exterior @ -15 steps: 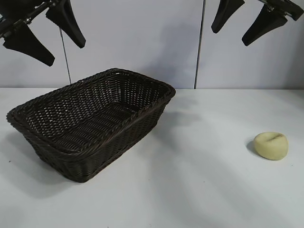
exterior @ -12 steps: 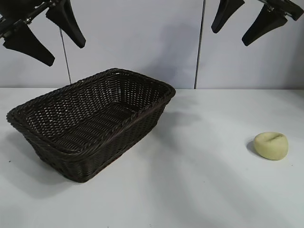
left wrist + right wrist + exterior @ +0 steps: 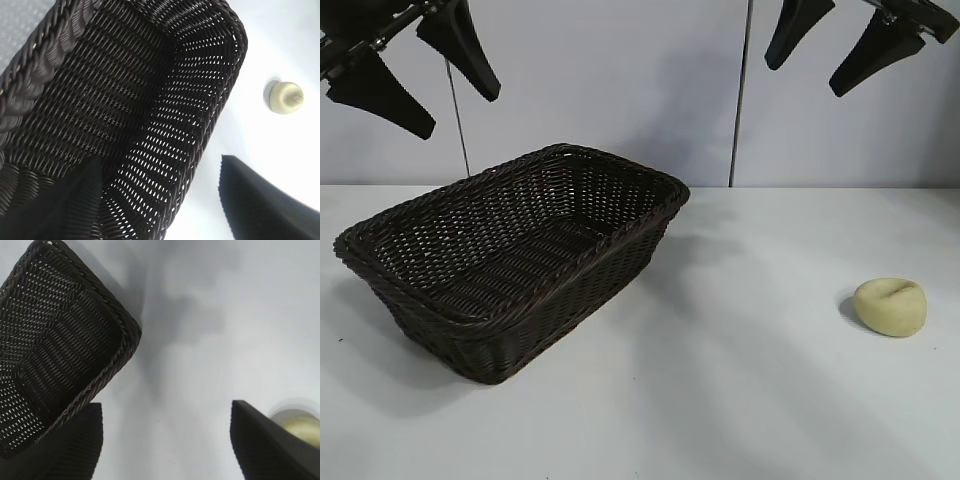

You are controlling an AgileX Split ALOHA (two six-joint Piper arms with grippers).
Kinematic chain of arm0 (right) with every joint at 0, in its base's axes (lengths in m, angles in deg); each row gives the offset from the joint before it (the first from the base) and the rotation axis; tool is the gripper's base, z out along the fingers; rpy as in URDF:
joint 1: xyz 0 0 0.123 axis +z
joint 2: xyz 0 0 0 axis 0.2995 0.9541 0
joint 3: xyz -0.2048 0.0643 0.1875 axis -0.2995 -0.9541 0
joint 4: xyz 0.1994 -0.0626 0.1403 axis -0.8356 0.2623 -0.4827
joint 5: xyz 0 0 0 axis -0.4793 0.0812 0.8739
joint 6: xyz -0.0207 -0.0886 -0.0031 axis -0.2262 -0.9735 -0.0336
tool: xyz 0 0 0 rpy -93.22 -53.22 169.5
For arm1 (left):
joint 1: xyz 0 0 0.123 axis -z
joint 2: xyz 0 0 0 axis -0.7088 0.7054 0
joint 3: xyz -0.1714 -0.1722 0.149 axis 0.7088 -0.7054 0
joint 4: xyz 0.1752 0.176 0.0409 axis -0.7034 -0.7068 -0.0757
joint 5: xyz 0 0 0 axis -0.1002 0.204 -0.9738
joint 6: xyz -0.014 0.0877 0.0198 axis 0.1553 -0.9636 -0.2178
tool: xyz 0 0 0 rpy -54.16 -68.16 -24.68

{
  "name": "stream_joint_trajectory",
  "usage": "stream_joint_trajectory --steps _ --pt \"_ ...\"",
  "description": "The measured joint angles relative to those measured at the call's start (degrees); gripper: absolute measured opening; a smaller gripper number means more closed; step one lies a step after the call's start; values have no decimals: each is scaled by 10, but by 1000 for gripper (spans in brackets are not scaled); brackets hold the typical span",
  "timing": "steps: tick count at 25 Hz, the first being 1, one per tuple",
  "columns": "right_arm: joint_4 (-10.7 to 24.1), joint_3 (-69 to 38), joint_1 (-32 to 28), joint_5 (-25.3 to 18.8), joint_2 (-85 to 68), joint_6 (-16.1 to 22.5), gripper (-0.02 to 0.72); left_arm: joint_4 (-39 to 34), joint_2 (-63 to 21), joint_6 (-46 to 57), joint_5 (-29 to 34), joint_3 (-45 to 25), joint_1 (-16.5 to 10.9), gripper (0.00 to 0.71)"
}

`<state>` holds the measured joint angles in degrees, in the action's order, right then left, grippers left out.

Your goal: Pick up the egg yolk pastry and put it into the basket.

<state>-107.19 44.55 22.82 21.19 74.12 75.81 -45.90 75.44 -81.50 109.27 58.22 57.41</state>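
The egg yolk pastry (image 3: 890,306), a small pale yellow bun with a crease on top, lies on the white table at the right. It also shows in the left wrist view (image 3: 284,97) and, partly hidden behind a finger, in the right wrist view (image 3: 299,424). The dark brown wicker basket (image 3: 415,283) stands on the left half of the table and is empty; it also shows in the left wrist view (image 3: 125,90) and the right wrist view (image 3: 50,340). My left gripper (image 3: 415,78) hangs open high above the basket. My right gripper (image 3: 828,52) hangs open high above the table, up and left of the pastry.
The white table (image 3: 740,380) spreads between basket and pastry. A pale wall with two vertical seams (image 3: 740,120) stands behind it.
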Motion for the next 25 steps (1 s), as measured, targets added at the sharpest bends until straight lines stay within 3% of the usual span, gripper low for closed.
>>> stream_joint_trajectory --steps 19,25 --pt "0 0 0 1 0 0 519 14 0 1 -26 0 0 489" --pt "0 0 0 1 0 0 519 1 -4 71 -1 0 0 479"
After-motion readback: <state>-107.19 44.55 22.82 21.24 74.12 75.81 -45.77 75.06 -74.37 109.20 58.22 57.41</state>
